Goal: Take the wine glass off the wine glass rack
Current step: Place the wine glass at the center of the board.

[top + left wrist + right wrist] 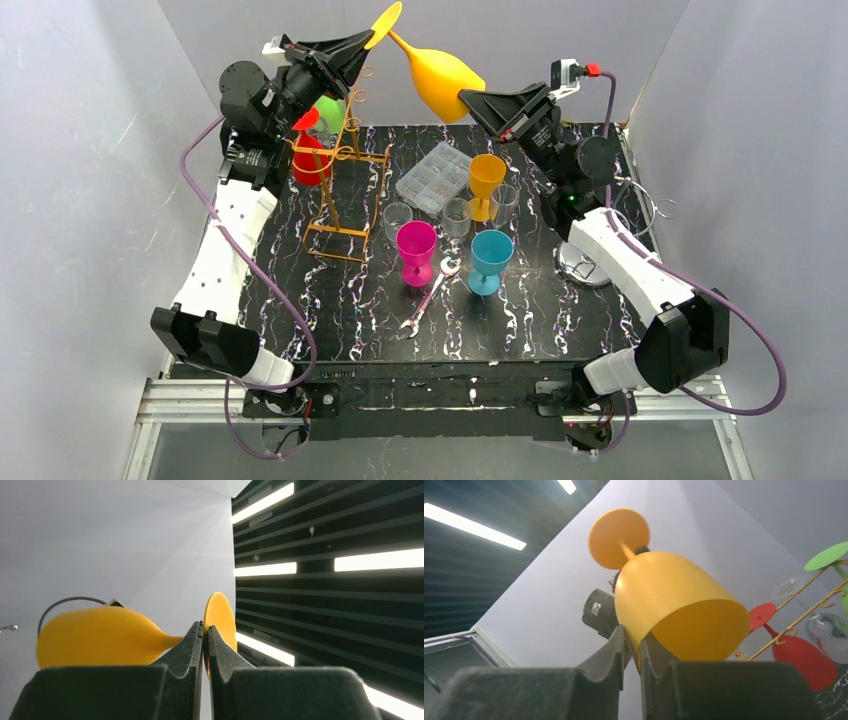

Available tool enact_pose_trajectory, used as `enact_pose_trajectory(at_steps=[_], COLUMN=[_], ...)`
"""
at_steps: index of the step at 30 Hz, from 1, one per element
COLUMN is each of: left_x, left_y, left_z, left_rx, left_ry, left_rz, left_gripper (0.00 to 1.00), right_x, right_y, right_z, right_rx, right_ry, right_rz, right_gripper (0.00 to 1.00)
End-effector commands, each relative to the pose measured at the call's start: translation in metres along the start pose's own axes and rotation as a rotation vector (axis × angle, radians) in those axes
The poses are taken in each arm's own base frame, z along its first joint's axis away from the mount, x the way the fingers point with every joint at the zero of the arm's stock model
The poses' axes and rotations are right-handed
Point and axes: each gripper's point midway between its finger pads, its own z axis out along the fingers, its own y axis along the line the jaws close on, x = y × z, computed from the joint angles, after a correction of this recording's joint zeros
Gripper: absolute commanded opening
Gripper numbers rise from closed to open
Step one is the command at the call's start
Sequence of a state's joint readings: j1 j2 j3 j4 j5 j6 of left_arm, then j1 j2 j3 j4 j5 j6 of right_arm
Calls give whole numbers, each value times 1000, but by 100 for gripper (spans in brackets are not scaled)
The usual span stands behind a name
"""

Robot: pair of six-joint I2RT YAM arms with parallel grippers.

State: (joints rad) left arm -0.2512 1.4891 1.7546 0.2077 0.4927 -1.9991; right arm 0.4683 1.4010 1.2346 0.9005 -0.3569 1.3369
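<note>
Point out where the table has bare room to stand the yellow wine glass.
The widest bare patch is the near strip of the table, in front of the wrench and teal glass. A second lies between the wine glass rack's foot and the near edge. The middle is crowded: magenta glass, clear glasses, orange glass, compartment box.

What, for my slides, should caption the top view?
Left gripper pinches the foot of the yellow glass, right gripper its rim.
</note>
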Motion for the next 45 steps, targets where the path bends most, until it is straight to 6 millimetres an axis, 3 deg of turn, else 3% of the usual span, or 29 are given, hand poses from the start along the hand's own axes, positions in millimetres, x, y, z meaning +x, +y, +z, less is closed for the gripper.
enact_pose_trajectory(at_steps=[1,3,5,8,13,18,25,33,35,39,45], left_x=[21,21,23,25,21,14,-1,-9,-12,-22,-28], left_y=[-15,-11,-8,1,36,63,75,61,55,45,42], left_z=[-15,-14,-13,-14,-30,-57,-103,-139,-147,-163,-180], left_rx=[57,51,43,13,-178,-360,-555,-652,-674,-731,-795], left_ry=[45,47,65,81,50,29,-37,-110,-140,-208,-248], left_rz=[22,50,96,175,383,602,879,1089,1131,1208,1264], left_gripper=[0,6,17,41,79,98,98,98,98,98,98], right_x=[-6,-7,-9,-12,-18,-23,-5,49,74,143,204], right_y=[35,39,43,47,42,35,16,13,5,-3,-14], right_z=[-3,-4,-4,-7,-17,-32,-53,-97,-103,-106,-117], right_rx=[-106,-100,-86,-37,146,343,564,740,772,802,849], right_ry=[-45,-47,-49,-56,-47,-5,205,606,687,842,1013], right_rz=[-42,-55,-74,-115,-197,-277,-303,-235,-237,-297,-413], right_gripper=[10,2,1,1,1,1,1,1,1,1,1])
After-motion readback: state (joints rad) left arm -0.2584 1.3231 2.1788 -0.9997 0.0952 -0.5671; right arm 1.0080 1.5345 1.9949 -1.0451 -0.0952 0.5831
